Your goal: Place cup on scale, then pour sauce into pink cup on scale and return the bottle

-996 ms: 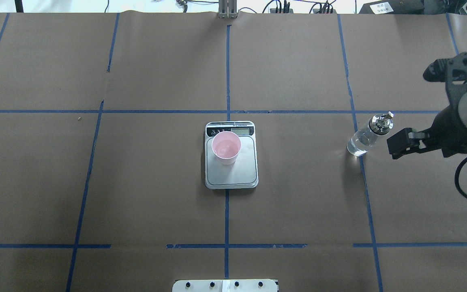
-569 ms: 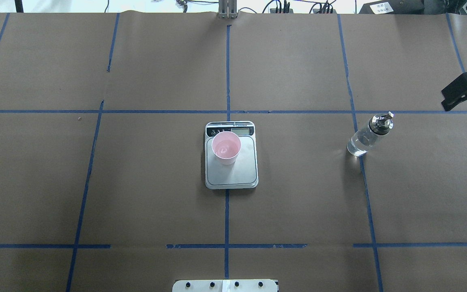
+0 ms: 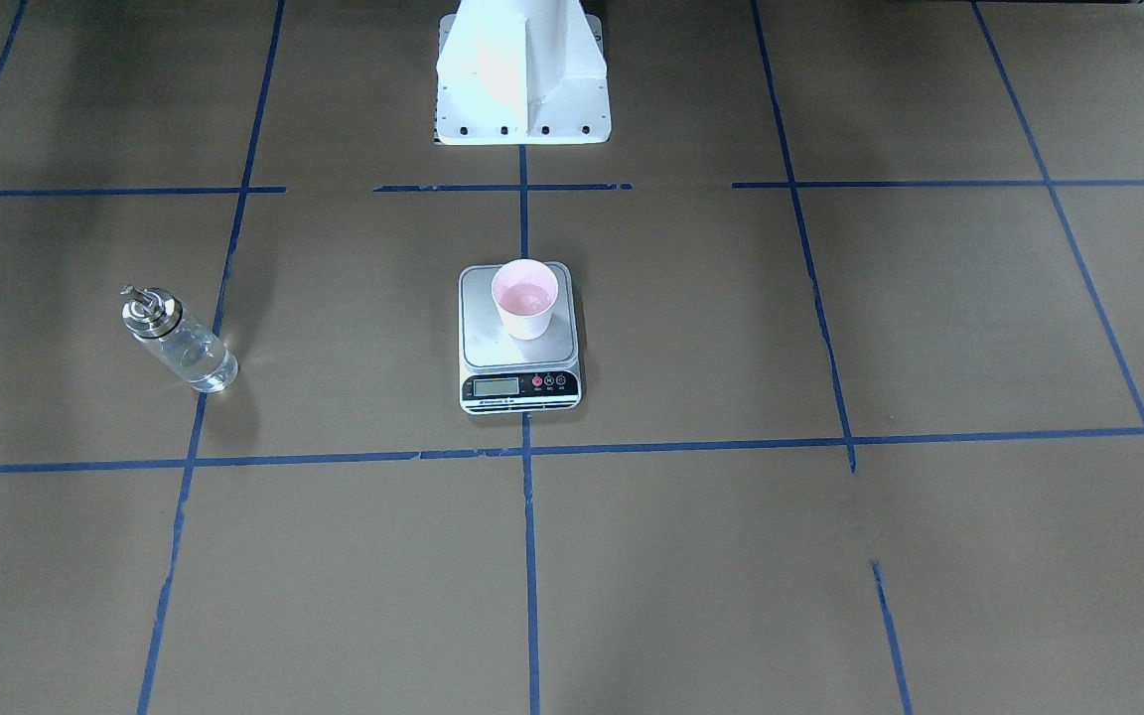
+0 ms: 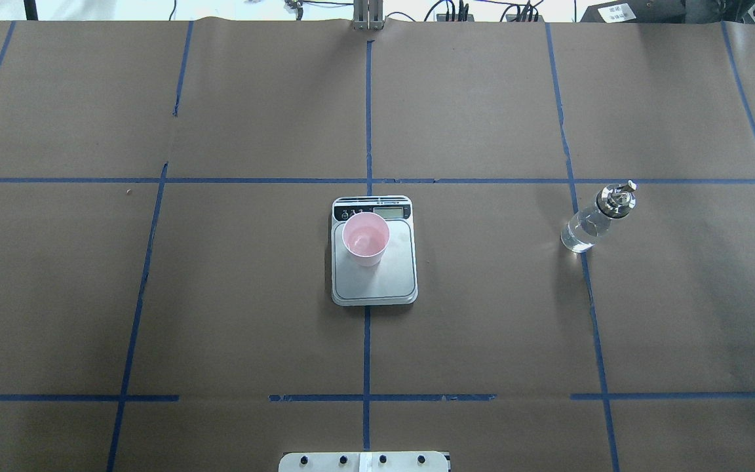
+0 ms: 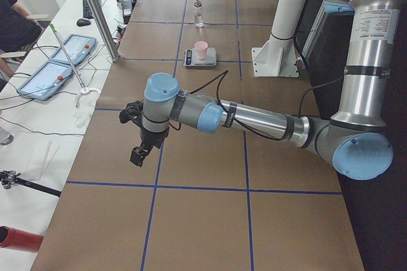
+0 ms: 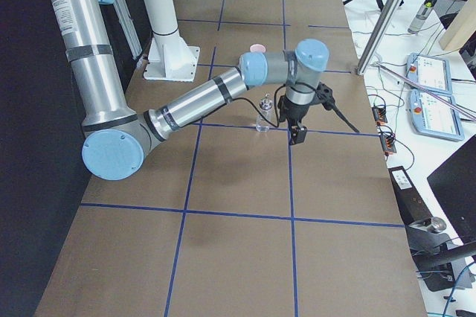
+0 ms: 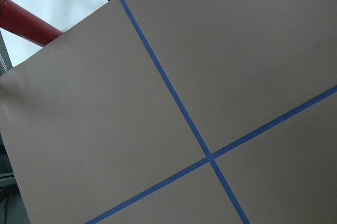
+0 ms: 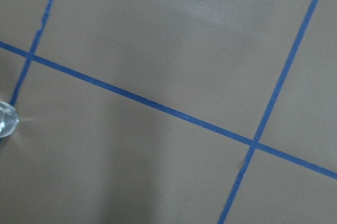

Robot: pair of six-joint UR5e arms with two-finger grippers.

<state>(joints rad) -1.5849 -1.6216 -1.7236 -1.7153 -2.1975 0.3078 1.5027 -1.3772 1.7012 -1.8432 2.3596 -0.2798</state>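
The pink cup [image 4: 366,237] stands upright on the far half of the scale [image 4: 377,285], with a little clear liquid in it [image 3: 524,298]. On the table to the robot's right, the glass bottle [image 4: 590,223] with its silver spout stands upright and free, part full of clear sauce [image 3: 180,343]. Neither gripper appears in the overhead or front views. The right gripper [image 6: 297,136] hangs just beyond the bottle [image 6: 263,117], apart from it; it is open. The left gripper [image 5: 136,156] hovers over bare table far from the scale [image 5: 191,60]; it is open too.
Blue tape lines grid the brown table cover. The white robot base [image 3: 522,74] stands behind the scale. Control tablets [image 5: 57,67], a slanted metal post [image 5: 95,10] and a person's arm [image 5: 13,23] are off the table's far side. A red cylinder [image 7: 26,24] lies past the table's edge.
The right arm drew back from beside the bottle, moved toward the right and left the overhead view. Bottle, cup and scale stayed where they were.
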